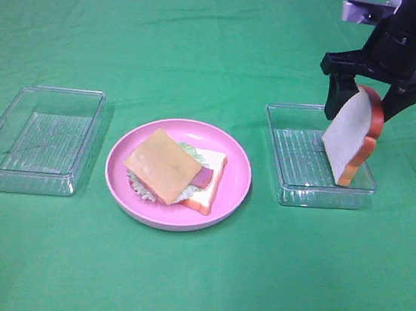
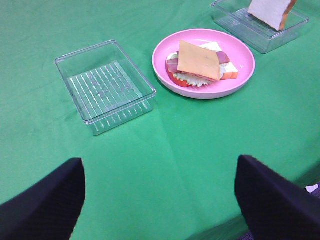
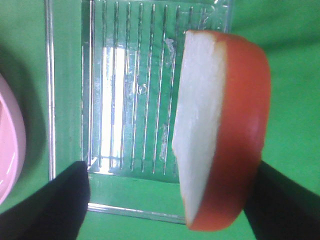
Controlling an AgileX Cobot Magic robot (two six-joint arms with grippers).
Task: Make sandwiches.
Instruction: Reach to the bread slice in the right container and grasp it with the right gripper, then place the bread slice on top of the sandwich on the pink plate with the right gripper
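Right pincer (image 1: 375, 96) pointing down, open around upright bread slice (image 1: 351, 137) in clear tray (image 1: 284, 181), left pincer (image 2: 160, 200) spread wide

A lab tabletop: green cloth (image 1: 208, 34), toy food, clear trays (image 1: 39, 139).

High overview, two wrist close-ups

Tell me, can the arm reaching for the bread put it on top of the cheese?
Probably yes. The right gripper is open around the bread slice in the clear tray, and nothing stands between it and the cheese on the pink plate.
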